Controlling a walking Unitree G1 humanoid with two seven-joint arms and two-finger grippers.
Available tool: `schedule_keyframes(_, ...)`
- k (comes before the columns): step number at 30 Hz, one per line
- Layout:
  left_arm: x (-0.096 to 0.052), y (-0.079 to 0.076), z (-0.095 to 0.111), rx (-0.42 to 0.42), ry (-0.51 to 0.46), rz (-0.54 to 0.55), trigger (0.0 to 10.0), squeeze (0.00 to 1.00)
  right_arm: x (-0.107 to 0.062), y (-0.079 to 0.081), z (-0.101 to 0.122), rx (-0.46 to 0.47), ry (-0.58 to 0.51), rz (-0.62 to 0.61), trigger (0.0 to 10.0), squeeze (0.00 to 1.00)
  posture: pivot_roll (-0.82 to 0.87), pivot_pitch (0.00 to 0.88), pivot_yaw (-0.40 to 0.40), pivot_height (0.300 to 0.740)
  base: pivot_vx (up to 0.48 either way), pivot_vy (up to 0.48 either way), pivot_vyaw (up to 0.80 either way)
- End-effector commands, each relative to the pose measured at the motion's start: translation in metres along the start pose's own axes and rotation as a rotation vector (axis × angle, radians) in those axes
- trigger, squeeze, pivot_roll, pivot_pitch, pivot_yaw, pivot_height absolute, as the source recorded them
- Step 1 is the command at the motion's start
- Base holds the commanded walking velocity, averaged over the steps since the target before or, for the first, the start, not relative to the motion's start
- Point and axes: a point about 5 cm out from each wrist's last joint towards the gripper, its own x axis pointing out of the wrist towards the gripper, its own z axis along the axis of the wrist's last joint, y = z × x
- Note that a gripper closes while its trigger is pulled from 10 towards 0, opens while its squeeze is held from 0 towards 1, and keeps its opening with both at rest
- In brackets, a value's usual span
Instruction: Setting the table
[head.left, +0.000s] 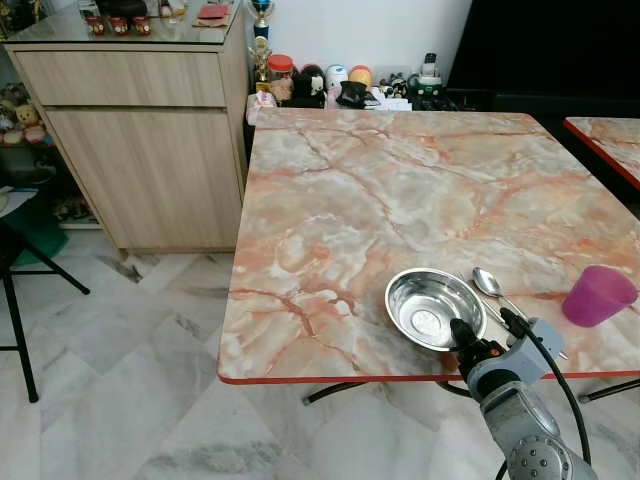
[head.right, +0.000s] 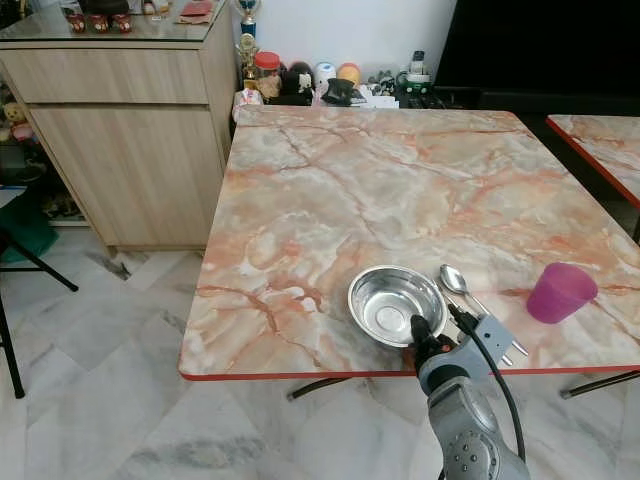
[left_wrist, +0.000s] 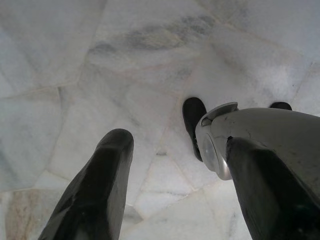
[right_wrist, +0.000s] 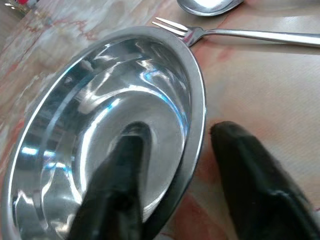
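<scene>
A marble-patterned desk (head.left: 400, 180) with a red edge is seen from above, standing on a pale marble floor (head.left: 120, 400). Near the desk's front edge a steel bowl (head.left: 434, 307) is set upright. Just beside it, on the robot's right, a spoon (head.left: 488, 283) is laid, and a fork (right_wrist: 210, 32) is seen in the right wrist view, its tines almost touching the bowl's rim. Further to the right a pink cup (head.left: 597, 295) is placed upright, apart from the cutlery.

The right gripper (right_wrist: 175, 175) is held at the bowl's near rim. Its jaws are parted and the rim is straddled by them: one finger is placed inside the bowl, the other outside on the desk surface. Whether the rim is actually pinched cannot be told.

The left gripper (left_wrist: 175, 190) is hung at the robot's side above the floor, with its jaws spread wide and nothing held between them; part of the robot's leg and a dark foot are seen beneath it.

A wooden cabinet (head.left: 140, 150) is stood to the left of the desk, and a row of small jars and figurines (head.left: 340, 85) is lined against the wall behind the desk's far edge. A second desk (head.left: 610, 140) of the same pattern is partly seen at the right.
</scene>
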Motion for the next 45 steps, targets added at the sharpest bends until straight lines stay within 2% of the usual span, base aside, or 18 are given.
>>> schedule_keyframes(1,-0.002,-0.002,-0.01,-0.018,0.042,-0.001,10.0,0.0,0.001,-0.001,-0.002,0.0,0.012,-0.01,3.1,0.0,0.03,0.128,-0.064,0.74,0.0,0.0,0.0)
schedule_keyframes(2,-0.002,-0.001,-0.01,-0.018,0.042,-0.001,10.0,0.0,0.002,-0.001,-0.002,0.0,0.013,-0.01,4.2,0.0,0.03,0.127,-0.064,0.74,0.0,0.0,0.0)
schedule_keyframes(3,-0.002,-0.001,-0.01,-0.018,0.042,0.0,10.0,0.0,0.002,-0.001,-0.002,0.0,0.013,-0.01,4.2,0.0,0.03,0.127,-0.064,0.74,0.0,0.0,0.0)
schedule_keyframes(5,-0.002,-0.001,-0.011,-0.018,0.042,0.0,10.0,0.0,0.002,-0.001,-0.002,0.001,0.013,-0.009,5.6,0.0,0.03,0.128,-0.064,0.74,0.0,0.0,0.0)
schedule_keyframes(6,-0.002,-0.001,-0.011,-0.018,0.042,0.0,10.0,0.0,0.003,-0.001,-0.003,0.001,0.014,-0.009,5.0,0.0,0.03,0.128,-0.064,0.74,0.0,0.0,0.0)
schedule_keyframes(7,-0.002,-0.001,-0.011,-0.018,0.042,0.0,10.0,0.0,0.003,-0.001,-0.003,0.001,0.014,-0.009,5.0,0.0,0.03,0.128,-0.064,0.74,0.0,0.0,0.0)
schedule_keyframes(9,-0.002,-0.001,-0.011,-0.017,0.043,0.0,10.0,0.0,0.003,-0.001,-0.003,0.002,0.015,-0.01,3.8,0.0,0.03,0.129,-0.063,0.74,0.0,0.0,0.0)
schedule_keyframes(11,-0.002,-0.001,-0.011,-0.017,0.044,0.0,10.0,0.0,0.003,-0.001,-0.004,0.002,0.016,-0.01,3.5,0.0,0.03,0.129,-0.062,0.74,0.0,0.0,0.0)
schedule_keyframes(13,-0.002,0.0,-0.011,-0.015,0.045,0.0,10.0,0.0,0.003,-0.001,-0.004,0.002,0.017,-0.011,2.3,0.0,0.03,0.129,-0.062,0.74,0.0,0.0,0.0)
schedule_keyframes(15,-0.003,0.0,-0.011,-0.015,0.045,0.0,10.0,0.0,0.003,-0.001,-0.004,0.004,0.016,-0.014,1.9,0.0,0.03,0.129,-0.06,0.74,0.0,0.0,0.0)
schedule_keyframes(24,-0.002,0.0,-0.009,-0.008,0.037,-0.001,10.0,0.0,0.005,0.002,-0.003,0.017,-0.011,-0.01,1.5,0.0,0.04,0.128,-0.062,0.74,0.0,0.0,0.0)
schedule_keyframes(26,-0.002,-0.001,-0.008,-0.005,0.035,-0.001,10.0,0.0,0.005,0.004,0.003,0.048,-0.076,-0.007,0.8,0.0,0.04,0.128,-0.062,0.74,0.0,0.0,0.0)
schedule_keyframes(30,-0.001,-0.001,-0.008,-0.003,0.034,0.0,10.0,0.0,0.003,0.014,0.017,0.131,-0.203,0.063,1.0,0.0,0.03,0.128,-0.062,0.74,0.0,0.0,0.0)
schedule_keyframes(32,-0.001,-0.001,-0.007,-0.003,0.033,0.002,10.0,0.0,0.001,0.021,0.022,0.161,-0.253,0.112,3.5,0.0,0.03,0.128,-0.062,0.74,0.0,0.0,0.0)
schedule_keyframes(33,-0.001,-0.001,-0.007,-0.005,0.033,0.003,10.0,0.0,0.001,0.025,0.024,0.163,-0.266,0.14,8.9,0.0,0.03,0.128,-0.059,0.74,0.0,0.0,0.0)
schedule_keyframes(34,-0.001,-0.001,-0.007,-0.012,0.033,0.004,10.0,0.0,0.0,0.031,0.026,0.157,-0.282,0.185,10.0,0.0,0.03,0.128,-0.059,0.74,0.0,0.0,0.0)
schedule_keyframes(40,-0.001,0.001,-0.007,-0.011,0.04,0.009,10.0,0.0,-0.002,0.036,0.037,0.237,-0.372,0.227,10.0,0.0,0.01,0.128,-0.047,0.74,0.0,0.0,0.0)
schedule_keyframes(45,-0.001,0.003,-0.004,-0.011,0.034,0.02,10.0,0.0,-0.004,0.043,0.038,0.239,-0.384,0.288,10.0,0.0,0.01,0.129,-0.048,0.74,0.0,0.0,0.0)
